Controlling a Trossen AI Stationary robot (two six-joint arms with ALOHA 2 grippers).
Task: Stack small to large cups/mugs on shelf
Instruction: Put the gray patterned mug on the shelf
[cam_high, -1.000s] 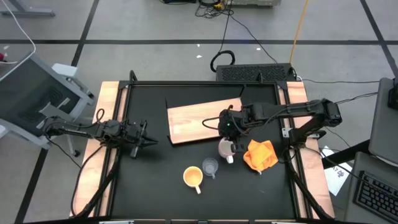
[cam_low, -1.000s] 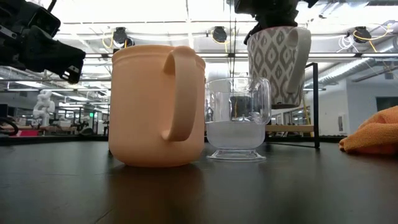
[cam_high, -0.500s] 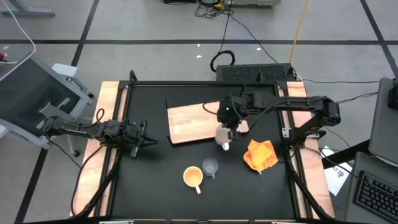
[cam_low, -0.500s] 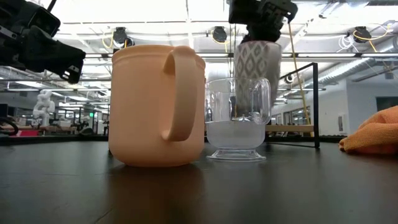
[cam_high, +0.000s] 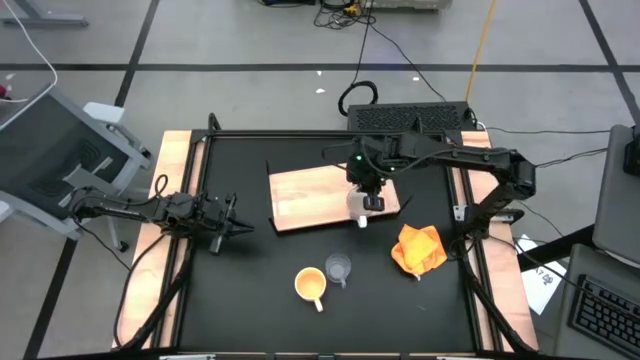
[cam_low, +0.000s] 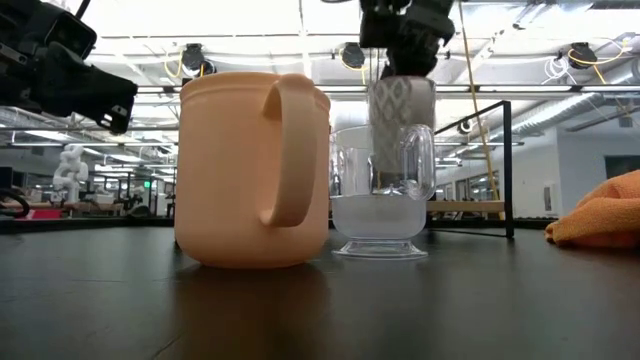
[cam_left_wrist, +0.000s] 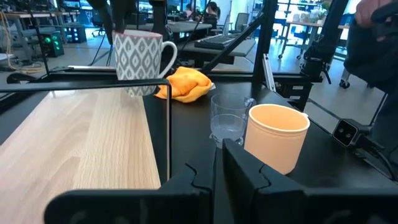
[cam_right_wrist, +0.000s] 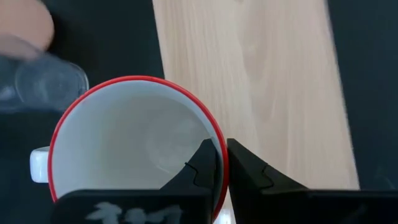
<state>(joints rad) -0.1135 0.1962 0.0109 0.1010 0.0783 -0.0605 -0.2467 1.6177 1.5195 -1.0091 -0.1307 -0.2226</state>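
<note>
- The right gripper (cam_high: 366, 200) is carrying the white mug (cam_high: 358, 207) up and away from the near part of the surface; a second ago the mug was hanging beside the orange cloth (cam_high: 418, 248), and now it is hanging over the near right edge of the wooden shelf (cam_high: 310, 190).
- Its jaws are pinching the mug's red rim, one finger inside the mug and one outside, as the right wrist view shows (cam_right_wrist: 134, 155), with the board's grain passing beneath.
- In the low view the patterned mug (cam_low: 400, 112) is now sitting behind the glass cup (cam_low: 383, 190), well above the surface, so it is clearly being held in the air and not set down yet.
- The yellow-orange mug (cam_high: 311, 285) and the glass cup (cam_high: 339, 268) are staying just beside each other on the black surface (cam_high: 240, 290), both off the shelf.
- The left gripper (cam_high: 232, 225) is waiting at the left side of the surface, unmoved, its jaws pressed together on nothing.
- Judging from this, the first mug is arriving at the shelf; lowering and releasing it looks like the next call, with the other two still to be brought over.
</note>
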